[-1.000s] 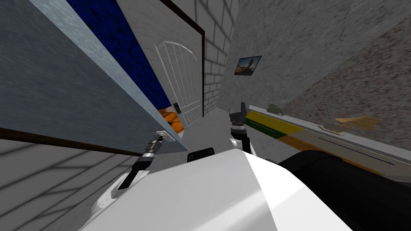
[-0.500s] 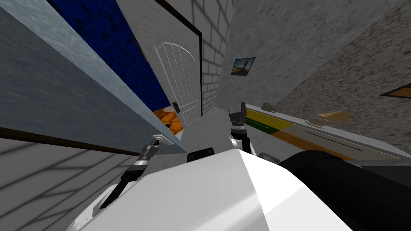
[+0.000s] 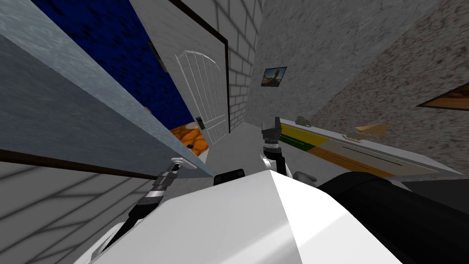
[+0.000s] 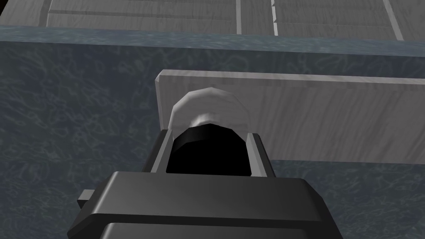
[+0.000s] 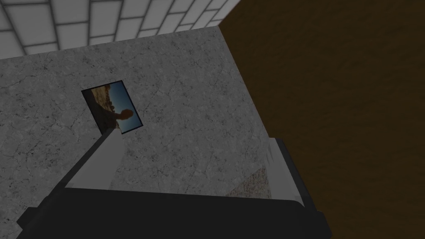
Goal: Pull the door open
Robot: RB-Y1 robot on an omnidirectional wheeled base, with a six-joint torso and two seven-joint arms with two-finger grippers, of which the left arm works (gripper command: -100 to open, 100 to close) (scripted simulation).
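2 fingers of my left gripper point(image 4: 209, 135) stayed clamped on the dark doorknob point(image 4: 207, 151) as the blue-grey door point(image 3: 68, 123) on my left swung wider, baring more orange floor point(image 3: 188, 137): the pull was working. My right gripper point(image 3: 271, 124) idled, fingers apart.

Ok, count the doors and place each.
2. The blue-grey door at my left, its knob gripped by the left tool; the white panelled door ahead, past it. Others may be hidden.

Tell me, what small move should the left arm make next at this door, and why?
Probably pull the left pincer back toward the body. Its fingers press both sides of the dark knob on the blue-grey door, and the head view shows that door only partly open.
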